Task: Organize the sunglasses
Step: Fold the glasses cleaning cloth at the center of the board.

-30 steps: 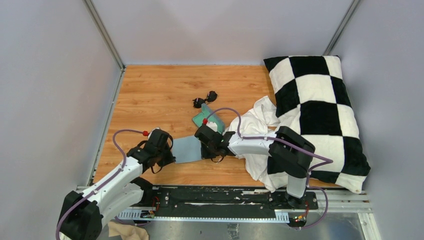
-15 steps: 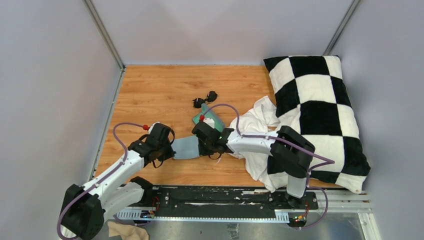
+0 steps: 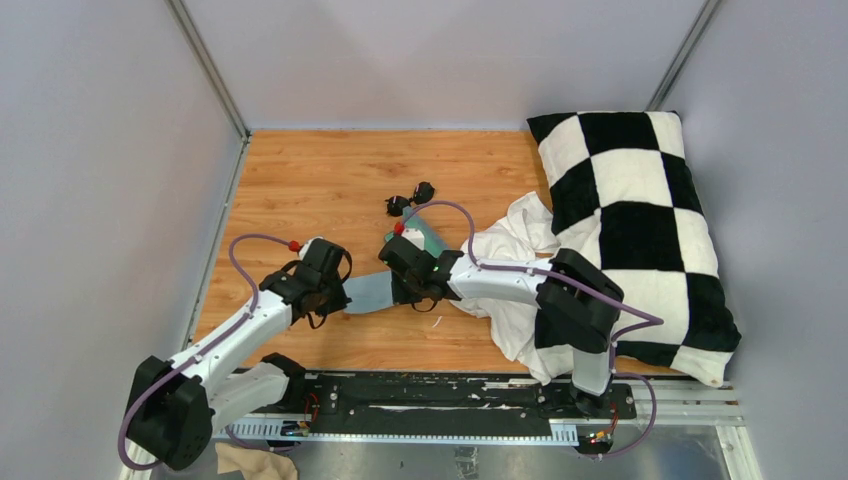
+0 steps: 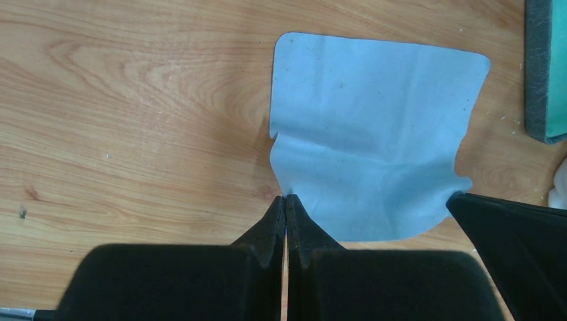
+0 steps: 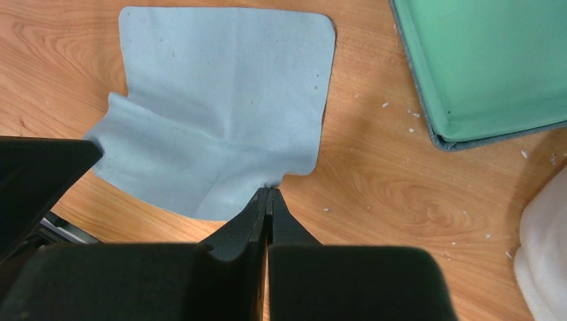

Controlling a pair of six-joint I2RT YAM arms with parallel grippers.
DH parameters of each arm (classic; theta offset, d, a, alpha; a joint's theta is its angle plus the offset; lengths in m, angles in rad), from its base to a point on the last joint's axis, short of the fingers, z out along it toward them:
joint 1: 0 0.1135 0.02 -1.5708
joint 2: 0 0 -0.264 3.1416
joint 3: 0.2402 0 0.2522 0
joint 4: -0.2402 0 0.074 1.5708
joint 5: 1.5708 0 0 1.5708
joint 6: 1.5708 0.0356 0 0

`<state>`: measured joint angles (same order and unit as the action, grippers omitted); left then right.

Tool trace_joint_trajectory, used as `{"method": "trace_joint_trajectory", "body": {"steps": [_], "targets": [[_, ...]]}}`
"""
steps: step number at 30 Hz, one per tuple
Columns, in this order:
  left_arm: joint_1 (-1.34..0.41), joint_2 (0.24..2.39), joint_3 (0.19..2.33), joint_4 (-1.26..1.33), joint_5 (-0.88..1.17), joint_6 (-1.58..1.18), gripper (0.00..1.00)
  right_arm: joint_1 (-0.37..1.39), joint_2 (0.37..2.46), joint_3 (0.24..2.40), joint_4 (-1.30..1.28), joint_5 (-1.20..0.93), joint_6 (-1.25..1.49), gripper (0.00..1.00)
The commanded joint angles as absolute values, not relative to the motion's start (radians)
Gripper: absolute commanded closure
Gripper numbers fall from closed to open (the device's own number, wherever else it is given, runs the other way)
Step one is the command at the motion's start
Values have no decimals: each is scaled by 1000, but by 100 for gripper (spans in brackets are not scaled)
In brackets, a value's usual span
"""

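Note:
The black sunglasses (image 3: 411,197) lie on the wooden floor, beyond the open grey-blue case with a teal inside (image 3: 418,234), also in the right wrist view (image 5: 481,67). A light blue cloth (image 3: 368,293) lies flat between the arms. My left gripper (image 3: 340,298) is shut on the cloth's near left corner (image 4: 285,196). My right gripper (image 3: 398,292) is shut on its near right corner (image 5: 269,188). The cloth (image 4: 368,134) is lifted a little at both pinched corners (image 5: 220,120).
A black-and-white checked pillow (image 3: 640,230) fills the right side, with a white cloth (image 3: 510,265) bunched against it under my right arm. Grey walls close in the floor on the left, back and right.
Both grippers have moved up and away from the near edge, dragging the blue cloth with them toward the case. Sunglasses and case have not moved.

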<state>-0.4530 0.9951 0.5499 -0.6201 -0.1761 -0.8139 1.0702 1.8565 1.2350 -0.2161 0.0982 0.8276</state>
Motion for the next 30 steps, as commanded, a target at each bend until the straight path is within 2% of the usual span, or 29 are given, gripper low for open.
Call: {"method": "trace_joint_trajectory", "body": {"steps": [1,16,23,30], "targets": [[-439,1021,594,-616,-203,-794,100,1048,1884,1269,-255,125,813,100],[-407,1095,649,-620,-176,-769,100,1002,1914,1323,-262,99,795,100],[-407,1026,568,-652,-48,-808,100,1008,1871,1267,-253,45,804,100],[-407,932,485,-652,-9,-859,100,1031,1826,1189,-225,26,833,100]]}}
